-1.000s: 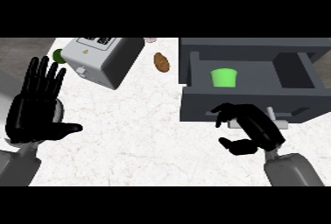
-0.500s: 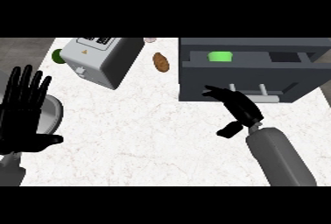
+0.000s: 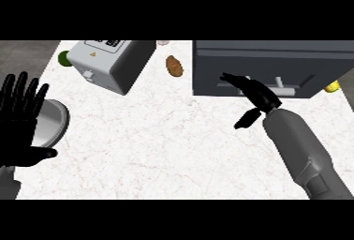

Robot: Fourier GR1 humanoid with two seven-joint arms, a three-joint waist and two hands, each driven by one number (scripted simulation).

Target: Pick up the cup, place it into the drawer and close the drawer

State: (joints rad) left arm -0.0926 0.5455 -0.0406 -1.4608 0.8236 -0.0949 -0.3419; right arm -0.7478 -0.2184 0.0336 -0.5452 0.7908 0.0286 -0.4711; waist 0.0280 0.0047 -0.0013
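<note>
White marble surface (image 3: 159,140) lies below me, with a toaster (image 3: 114,63) at the far left, a metal bowl (image 3: 52,123) at the left edge and a brown potato-like thing (image 3: 174,66) between the toaster and the drawer (image 3: 269,70). On the far right the drawer front looks flush and closed. The cup is not visible; I judge it is inside the drawer. My right hand (image 3: 254,96) has its fingers straight against the drawer front, holding nothing. My left hand (image 3: 22,122) rests open at the left edge, fingers up, released. One risk: if the drawer is not fully seated, it can roll out when I pull my hand away. Also my fingers could catch the handle (image 3: 280,83).
</note>
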